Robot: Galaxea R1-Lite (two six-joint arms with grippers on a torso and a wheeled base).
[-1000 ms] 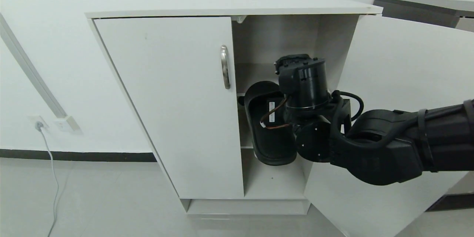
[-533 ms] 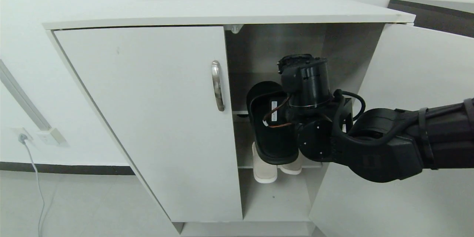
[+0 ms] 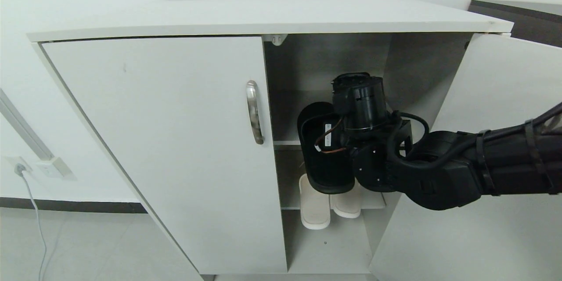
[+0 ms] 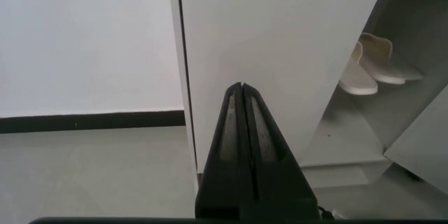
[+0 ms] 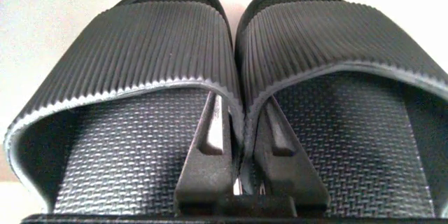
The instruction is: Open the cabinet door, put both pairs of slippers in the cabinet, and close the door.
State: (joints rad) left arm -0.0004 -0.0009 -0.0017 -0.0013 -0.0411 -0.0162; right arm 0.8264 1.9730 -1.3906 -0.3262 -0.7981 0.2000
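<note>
The white cabinet (image 3: 263, 17) has its left door (image 3: 167, 140) closed and its right door (image 3: 483, 149) swung open. In the opening, just above the middle shelf, my right arm (image 3: 439, 175) holds a pair of black slippers (image 3: 325, 153), toes pointing into the cabinet. My right gripper (image 5: 241, 140) is shut on the two adjoining ribbed straps of the black slippers (image 5: 161, 56). A pair of white slippers (image 3: 329, 206) lies on the middle shelf, heels toward me, below the black pair. My left gripper (image 4: 241, 91) hangs shut and empty, low in front of the closed left door (image 4: 280, 42); the white slippers (image 4: 367, 70) lie farther off.
A metal handle (image 3: 253, 112) runs down the closed door's inner edge. The bottom compartment floor (image 3: 325, 246) is bare. A wall socket with a cable (image 3: 19, 169) sits low on the wall to the left. Grey floor (image 4: 91, 175) spreads in front of the cabinet.
The whole head view has shifted closer to the cabinet. The white slippers have come into sight under the black pair. My right gripper still holds the black slippers in the opening.
</note>
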